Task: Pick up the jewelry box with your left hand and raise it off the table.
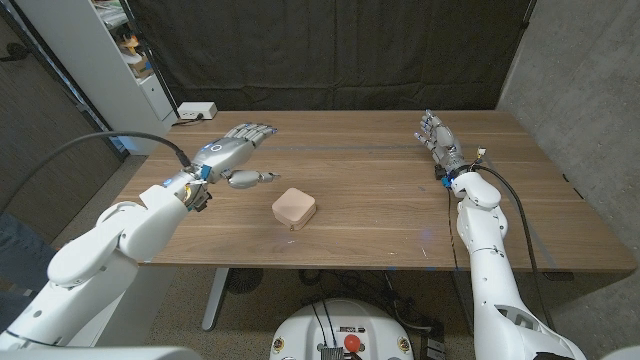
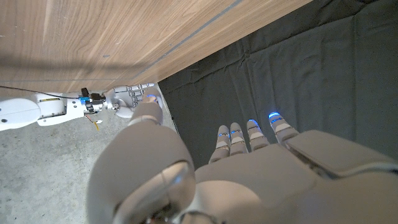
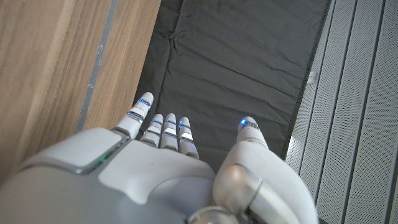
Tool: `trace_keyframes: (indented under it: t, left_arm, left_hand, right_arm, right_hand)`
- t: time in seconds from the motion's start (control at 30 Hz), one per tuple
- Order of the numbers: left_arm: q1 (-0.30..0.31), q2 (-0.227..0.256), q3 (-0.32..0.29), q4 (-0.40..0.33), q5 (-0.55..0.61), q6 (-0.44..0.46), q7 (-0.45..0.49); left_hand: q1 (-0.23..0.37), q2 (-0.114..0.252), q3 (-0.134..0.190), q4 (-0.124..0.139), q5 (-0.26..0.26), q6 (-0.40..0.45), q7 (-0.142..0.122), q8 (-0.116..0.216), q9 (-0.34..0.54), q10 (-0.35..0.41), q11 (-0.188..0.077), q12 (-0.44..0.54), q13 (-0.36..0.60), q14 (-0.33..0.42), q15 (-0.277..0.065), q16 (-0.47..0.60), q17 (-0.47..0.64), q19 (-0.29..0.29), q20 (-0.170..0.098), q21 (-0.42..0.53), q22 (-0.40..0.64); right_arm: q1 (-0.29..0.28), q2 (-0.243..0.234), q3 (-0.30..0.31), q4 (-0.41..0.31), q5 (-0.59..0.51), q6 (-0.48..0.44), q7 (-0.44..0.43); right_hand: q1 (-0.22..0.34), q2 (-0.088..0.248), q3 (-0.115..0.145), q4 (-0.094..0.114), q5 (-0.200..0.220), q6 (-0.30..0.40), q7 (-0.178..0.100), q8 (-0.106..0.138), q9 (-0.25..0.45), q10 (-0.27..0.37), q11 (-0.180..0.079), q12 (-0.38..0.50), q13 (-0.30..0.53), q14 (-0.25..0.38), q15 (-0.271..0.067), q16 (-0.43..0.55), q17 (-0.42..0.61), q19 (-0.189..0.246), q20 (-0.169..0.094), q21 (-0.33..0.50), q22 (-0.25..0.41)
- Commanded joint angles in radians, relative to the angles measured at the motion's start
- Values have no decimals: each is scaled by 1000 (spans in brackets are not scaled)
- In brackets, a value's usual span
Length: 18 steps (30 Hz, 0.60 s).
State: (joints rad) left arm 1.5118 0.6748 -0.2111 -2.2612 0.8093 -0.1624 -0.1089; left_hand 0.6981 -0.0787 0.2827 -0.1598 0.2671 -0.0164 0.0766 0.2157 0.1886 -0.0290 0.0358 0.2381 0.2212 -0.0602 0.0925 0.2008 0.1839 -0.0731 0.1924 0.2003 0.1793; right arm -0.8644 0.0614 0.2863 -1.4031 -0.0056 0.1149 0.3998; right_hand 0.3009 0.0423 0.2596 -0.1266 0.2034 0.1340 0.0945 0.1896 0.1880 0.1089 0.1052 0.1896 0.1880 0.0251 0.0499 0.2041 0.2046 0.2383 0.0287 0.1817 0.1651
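The jewelry box (image 1: 294,208) is a small tan, rounded square case sitting on the wooden table (image 1: 370,215) near its front middle. My left hand (image 1: 236,150) hovers behind and to the left of the box, fingers spread and holding nothing; the thumb points toward the box with a clear gap between them. The same hand (image 2: 249,168) appears from behind in the left wrist view, fingers extended. My right hand (image 1: 438,138) stands at the far right of the table, fingers stretched out and empty, also seen as the right hand (image 3: 168,162) in its own wrist view.
A white power strip (image 1: 196,111) lies at the table's back left corner. A grey shelf unit (image 1: 120,50) stands beyond that corner, and a black curtain (image 1: 330,50) hangs behind the table. My right arm (image 2: 37,109) shows across the table in the left wrist view.
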Motion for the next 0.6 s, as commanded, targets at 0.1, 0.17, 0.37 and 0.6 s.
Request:
trace_keyframes:
  t: [0.1,0.17,0.37,0.6]
  left_arm:
    - [25,35,9,-48,72,48,-22]
    - [33,35,7,-55,84,53,-22]
    - [52,36,5,-71,109,62,-23]
    - [70,33,10,-82,136,71,-18]
  left_hand:
    - [13,0,1,6,7,-11,2,-3,6,-15,0,3,4,-8,2,-4,4,-1,13,2,3]
    - [13,0,1,6,8,-12,3,-4,6,-18,2,2,4,-8,2,-4,4,0,14,2,3]
    - [13,-3,-1,8,10,-21,3,-8,6,-19,7,2,5,-9,4,-4,5,2,17,3,3]
    - [12,-5,-3,9,11,-25,2,-9,7,-20,5,2,6,-9,4,-4,5,3,18,3,3]
  right_arm:
    - [11,-2,0,12,-1,3,2]
    - [11,-1,1,12,-1,1,1]
    - [13,-4,-1,13,-1,7,5]
    - [13,-7,-1,7,0,7,9]
  right_hand:
    - [11,2,-5,-1,7,6,-3,7,2,-4,0,6,3,1,7,2,3,1,6,6,4]
    - [11,2,-5,-1,7,6,-4,7,2,-4,0,6,3,1,7,2,3,1,6,6,4]
    - [11,1,-5,-1,7,5,-3,6,2,-4,0,6,3,0,7,1,3,1,7,6,4]
    - [12,0,-6,-1,7,5,-5,7,2,-5,0,6,3,0,7,1,3,0,6,6,4]
